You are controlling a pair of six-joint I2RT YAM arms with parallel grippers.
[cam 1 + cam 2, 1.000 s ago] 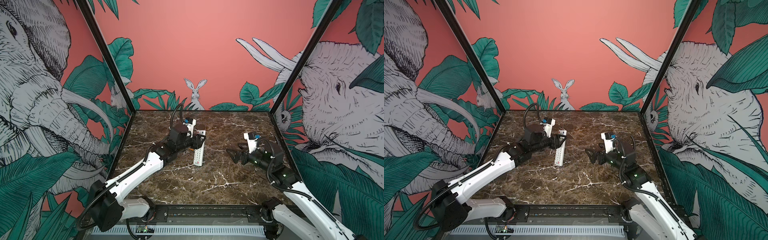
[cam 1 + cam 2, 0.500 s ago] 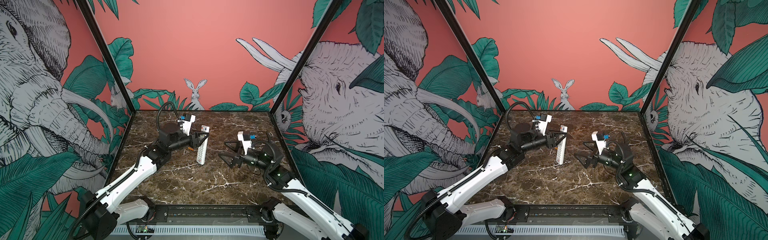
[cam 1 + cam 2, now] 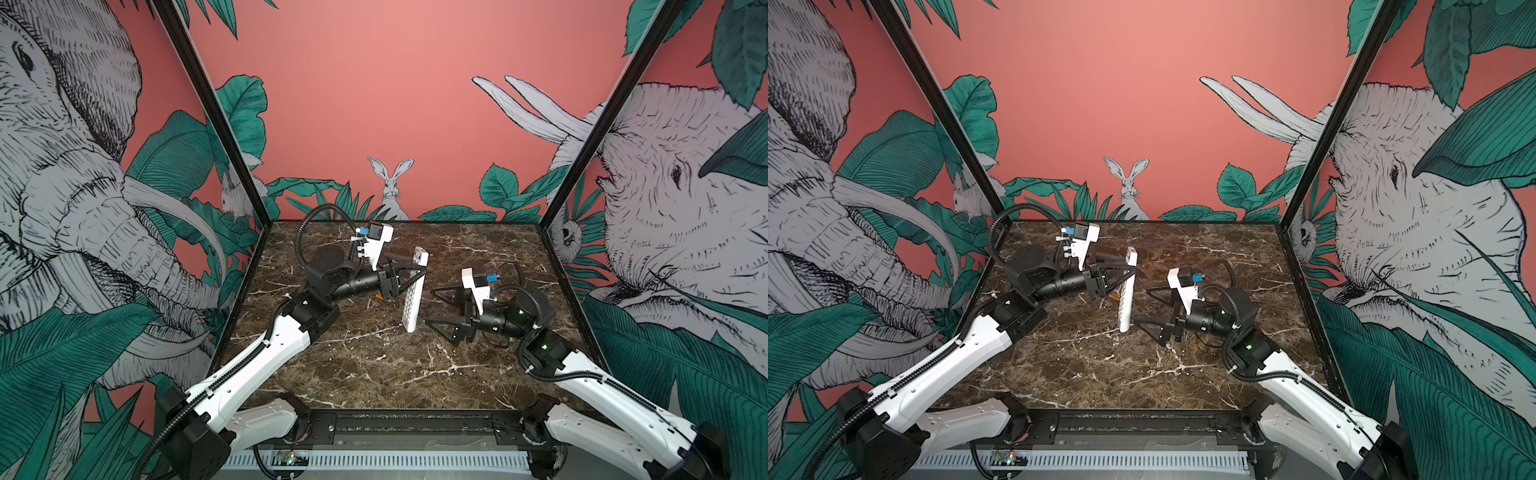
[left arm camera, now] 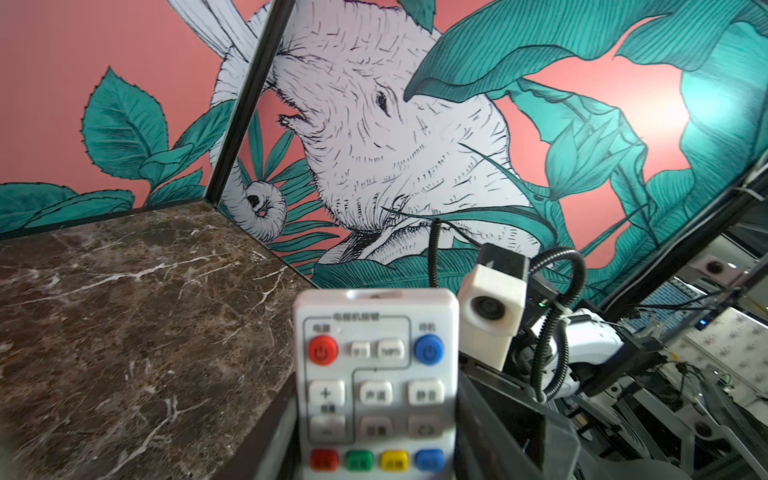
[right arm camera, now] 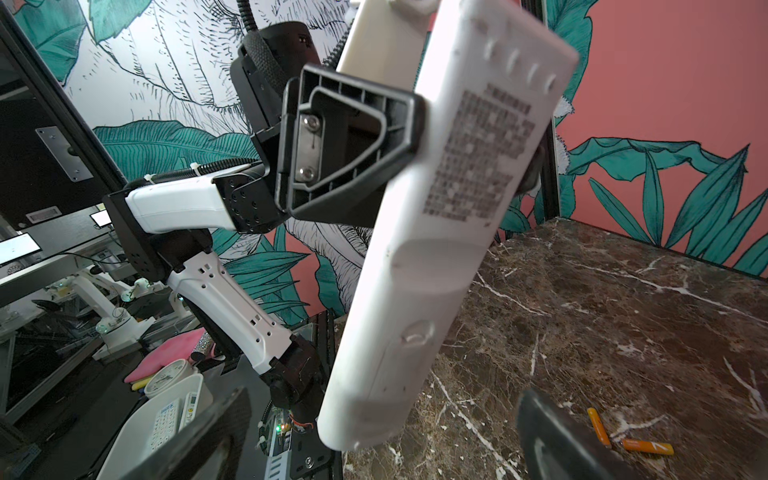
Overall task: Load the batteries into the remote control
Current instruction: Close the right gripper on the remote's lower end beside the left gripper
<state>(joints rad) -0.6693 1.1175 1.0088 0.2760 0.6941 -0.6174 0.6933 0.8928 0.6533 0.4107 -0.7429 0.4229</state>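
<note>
Left end effector (image 3: 417, 271) clamped on remote control (image 3: 411, 309), back twd right end effector (image 3: 432, 306) (jaws apart, empty), prob. for cover access; batteries (image 5: 647, 446) on worktop (image 3: 374, 365) beneath left one.

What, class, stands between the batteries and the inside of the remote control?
The back cover of the remote control, apparently still shut. The left gripper holds it tilted; both batteries lie on the table.

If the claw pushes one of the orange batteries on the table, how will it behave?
The batteries are slim round cylinders lying on their sides, so one would likely roll if nudged sideways. The marble table looks smooth and hard, so it may also slide.
</note>
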